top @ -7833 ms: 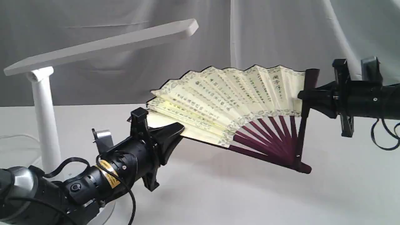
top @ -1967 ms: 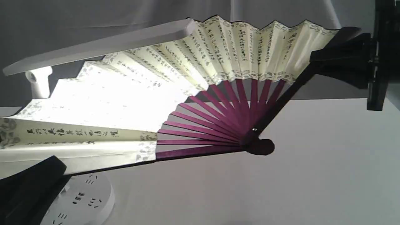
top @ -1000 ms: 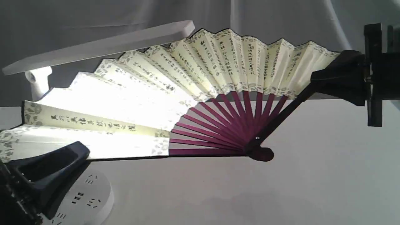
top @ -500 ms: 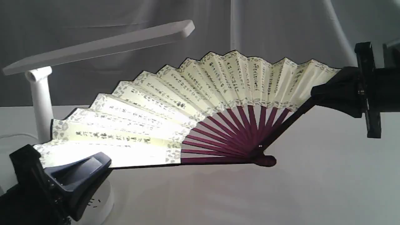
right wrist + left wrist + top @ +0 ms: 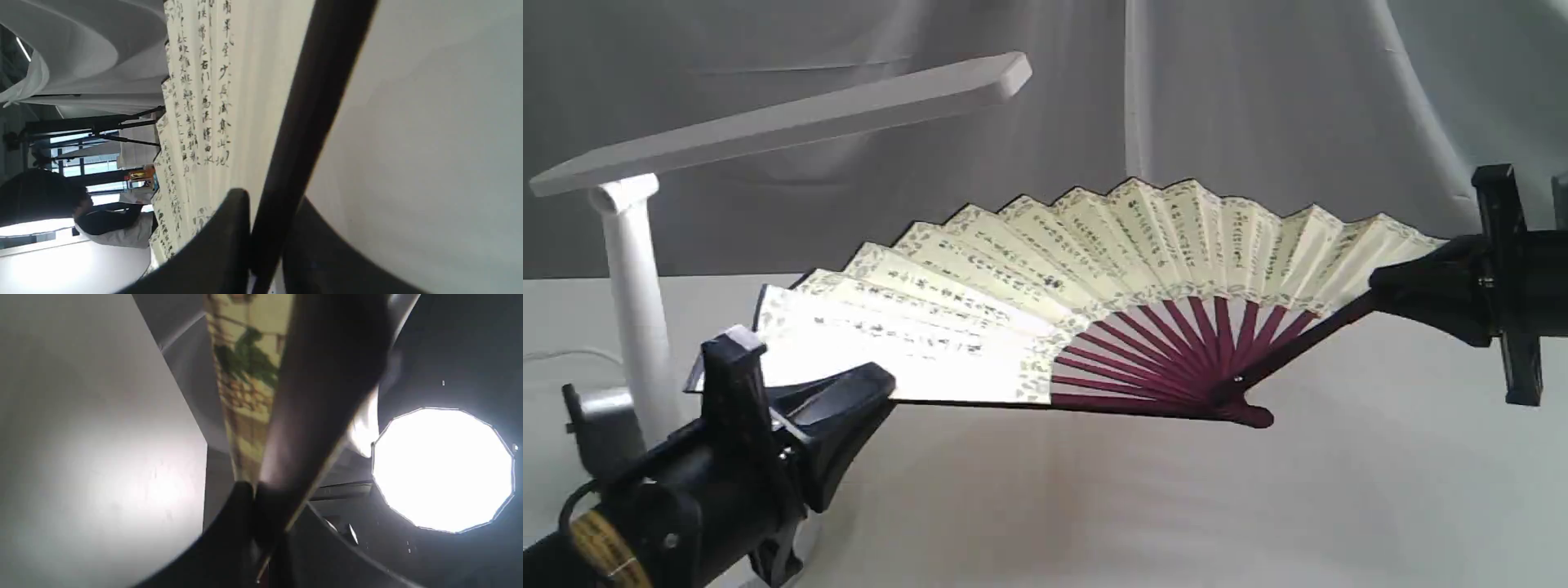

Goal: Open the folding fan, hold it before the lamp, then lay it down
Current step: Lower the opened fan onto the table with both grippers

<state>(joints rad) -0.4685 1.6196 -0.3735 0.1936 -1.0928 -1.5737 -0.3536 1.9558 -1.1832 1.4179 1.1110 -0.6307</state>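
Note:
The folding fan (image 5: pixel 1045 278) is spread wide open, cream pleats with black script above maroon ribs that meet at a pivot (image 5: pixel 1241 404) clear above the table. My left gripper (image 5: pixel 870 392) is shut on its left guard near the paper's outer end; the left wrist view shows that dark guard (image 5: pixel 314 416) pinched between the fingers. My right gripper (image 5: pixel 1380 290) is shut on the right guard, seen as a dark bar (image 5: pixel 302 134) in the right wrist view. The white lamp (image 5: pixel 637 327) stands at the left, its bar head (image 5: pixel 784 122) above and behind the fan.
A grey draped backdrop (image 5: pixel 1258 106) hangs behind the white table (image 5: pixel 1094 506). A thin cable (image 5: pixel 564 357) trails from the lamp at the far left. A bright round studio light (image 5: pixel 443 469) fills part of the left wrist view.
Both arms have lowered the open fan from in front of the lamp head toward the table and shifted it right; it now tilts flatter, and the glow on the paper has faded.

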